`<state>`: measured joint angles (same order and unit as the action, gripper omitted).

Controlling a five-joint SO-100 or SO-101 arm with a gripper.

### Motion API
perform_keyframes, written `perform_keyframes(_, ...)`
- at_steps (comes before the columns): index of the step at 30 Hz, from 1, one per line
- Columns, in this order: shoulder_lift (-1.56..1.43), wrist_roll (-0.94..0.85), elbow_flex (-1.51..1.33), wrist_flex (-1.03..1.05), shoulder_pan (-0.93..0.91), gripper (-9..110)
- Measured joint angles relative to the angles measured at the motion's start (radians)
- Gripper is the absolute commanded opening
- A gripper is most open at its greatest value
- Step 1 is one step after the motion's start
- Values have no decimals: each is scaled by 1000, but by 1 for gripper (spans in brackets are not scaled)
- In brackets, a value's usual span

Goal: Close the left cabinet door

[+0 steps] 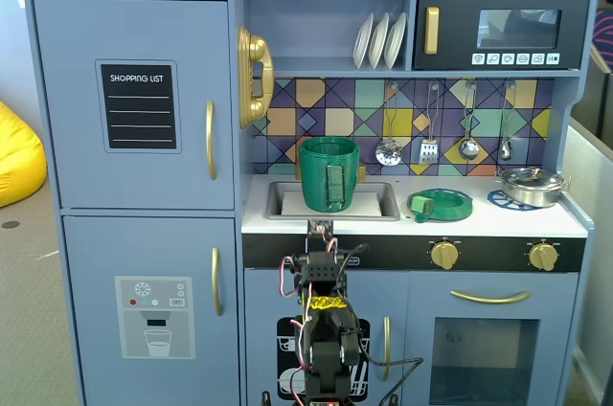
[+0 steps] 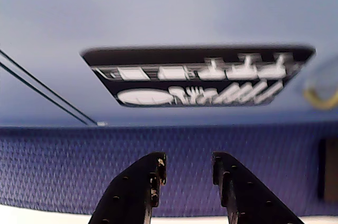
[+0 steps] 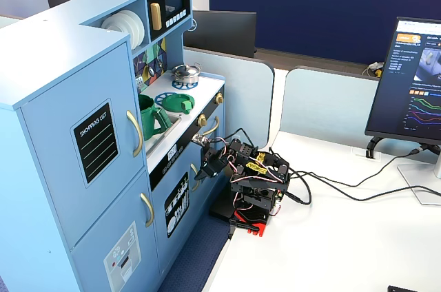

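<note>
The left cabinet door [image 1: 134,104], the one with the shopping-list chalkboard and a gold handle [image 1: 211,140], sits at about ten o'clock in the front fixed view and looks flush with its frame there and in the side fixed view [image 3: 93,144], so the job appears done or nearly so.

The fingers [image 2: 187,174] are slightly parted with nothing between them. In the wrist view they hang over blue mat, pointing at the lower cabinet panel with its dish picture [image 2: 198,76]. From there outward, the arm [image 3: 251,175] sits folded low on the white bench [image 3: 344,237], right in front of the sink cupboard, with the green pot [image 1: 329,174] in the sink at twelve o'clock above it in the front fixed view.

The main risk, as I judge it, is the reach: the door is well up and away toward ten o'clock, and a swing from this tucked pose could clip the counter edge or the handle. If the door is in fact a hair ajar, a glancing push on the handle could bounce it open. Loose cables [image 3: 331,185] behind the base could snag.
</note>
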<state>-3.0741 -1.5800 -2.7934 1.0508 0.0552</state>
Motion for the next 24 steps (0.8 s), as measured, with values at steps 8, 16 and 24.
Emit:
perform_keyframes(8, -98, 63, -118, 118, -43, 0)
perform_keyframes(16, -100, 20, -201, 268, -49, 1)
perform_keyframes(24, -103, 34, -199, 302, -49, 1)
